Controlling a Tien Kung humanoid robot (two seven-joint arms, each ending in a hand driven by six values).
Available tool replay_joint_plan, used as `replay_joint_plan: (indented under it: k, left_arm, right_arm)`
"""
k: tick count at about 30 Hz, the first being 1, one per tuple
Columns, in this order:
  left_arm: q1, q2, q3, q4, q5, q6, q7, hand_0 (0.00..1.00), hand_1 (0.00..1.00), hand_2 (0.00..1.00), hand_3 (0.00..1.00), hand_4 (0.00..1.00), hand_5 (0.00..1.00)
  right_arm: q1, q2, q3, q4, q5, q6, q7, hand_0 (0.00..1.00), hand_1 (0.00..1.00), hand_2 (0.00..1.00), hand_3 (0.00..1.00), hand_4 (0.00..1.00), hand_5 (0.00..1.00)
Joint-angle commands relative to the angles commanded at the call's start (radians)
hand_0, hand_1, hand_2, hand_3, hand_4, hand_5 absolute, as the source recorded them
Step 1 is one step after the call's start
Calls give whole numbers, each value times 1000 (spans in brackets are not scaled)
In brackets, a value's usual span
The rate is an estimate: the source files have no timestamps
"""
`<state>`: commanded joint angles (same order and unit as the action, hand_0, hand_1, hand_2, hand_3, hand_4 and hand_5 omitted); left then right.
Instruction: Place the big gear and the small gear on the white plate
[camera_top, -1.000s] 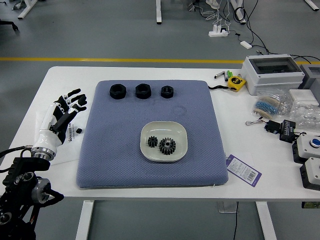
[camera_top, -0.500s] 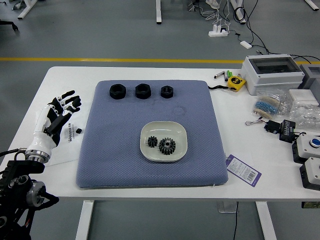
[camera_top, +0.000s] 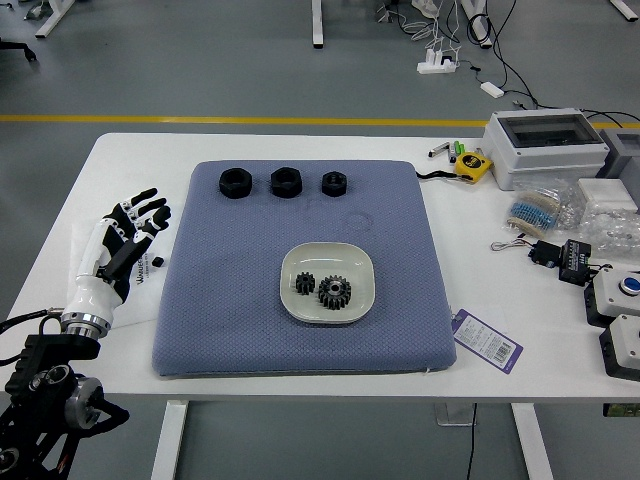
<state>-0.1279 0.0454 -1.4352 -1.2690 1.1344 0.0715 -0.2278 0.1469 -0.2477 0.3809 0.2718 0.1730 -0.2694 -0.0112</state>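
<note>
My left hand (camera_top: 148, 222) is over the table's left side, left of the blue-grey mat, its fingers spread and holding nothing. The white plate (camera_top: 328, 255) lies on the mat, right of its middle. Inside the plate are two dark gears side by side: the small gear (camera_top: 305, 284) on the left and the big gear (camera_top: 335, 292) on the right. The right arm does not show.
Three black nut-shaped parts (camera_top: 286, 182) stand in a row on the mat's (camera_top: 230, 290) far part. A yellow tape measure (camera_top: 472, 166), a white box (camera_top: 545, 150), a purple-edged tag (camera_top: 487, 341), bagged items and switch boxes are on the right.
The left hand first drew back a little toward the left, then shifted slightly right again. The plate and both gears have not moved.
</note>
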Motion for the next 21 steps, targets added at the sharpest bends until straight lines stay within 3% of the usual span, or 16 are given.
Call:
replay_joint_plan:
  k: [1,2,6,11,21]
  left_arm:
    - [7,2,5,0,-7,6,-6,776,789,854,766,940,463]
    - [10,3,7,-1,-11,10,-10,833,858,926,803,934,458]
    - [19,9,11,-7,-13,12,-8,833,858,926,803,934,458]
    - [24,16,7,-35,40,-10,42,847,848,917,802,931,464]
    - [23,17,-17,-93,177,-96,214,836,838,898,798,933,471]
  right_arm:
    - [0,0,0,0,1,0,0,652,659,730,576,835,679]
    - [0,0,0,0,1,0,0,651,659,731,576,835,679]
    - [0,0,1,0,-1,0,-1,651,659,731,576,835,679]
    - [0,0,3,0,-4,1,-2,652,660,731,576,835,679]
    - [1,0,3,0,-5,0,-3,651,659,731,575,835,679]
